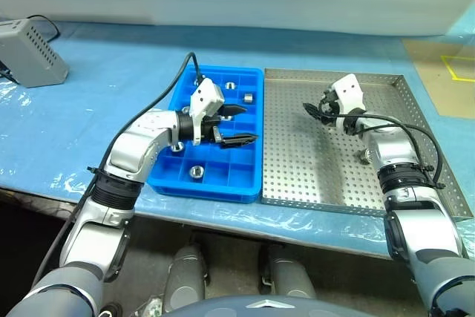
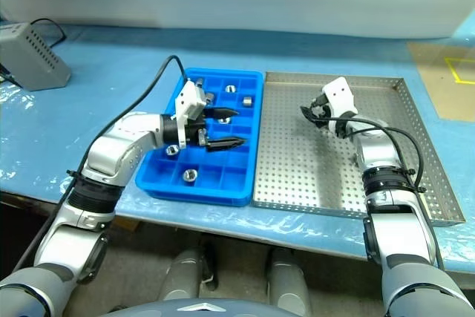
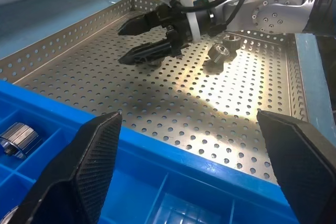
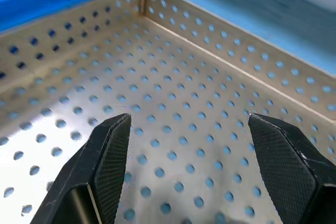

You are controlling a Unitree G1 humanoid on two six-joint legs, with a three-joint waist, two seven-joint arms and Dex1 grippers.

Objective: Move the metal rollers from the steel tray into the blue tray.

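At centre-left of the head view the blue tray [image 1: 215, 139] holds several metal rollers [image 1: 197, 171] in its cells; the left gripper [image 1: 236, 125] hovers above it, jaws apart and empty, pointing toward the right; to the right lies the steel tray [image 1: 297, 161]; the right gripper [image 1: 315, 111] hangs over its upper middle, jaws apart, empty; two remaining rollers sit beside the right forearm, below and right of that gripper, so the right arm is judged nearer.

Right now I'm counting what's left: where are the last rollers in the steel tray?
In the left eye view, two metal rollers lie on the steel tray, right side, beside the right arm's wrist, on the near side of the open right gripper.
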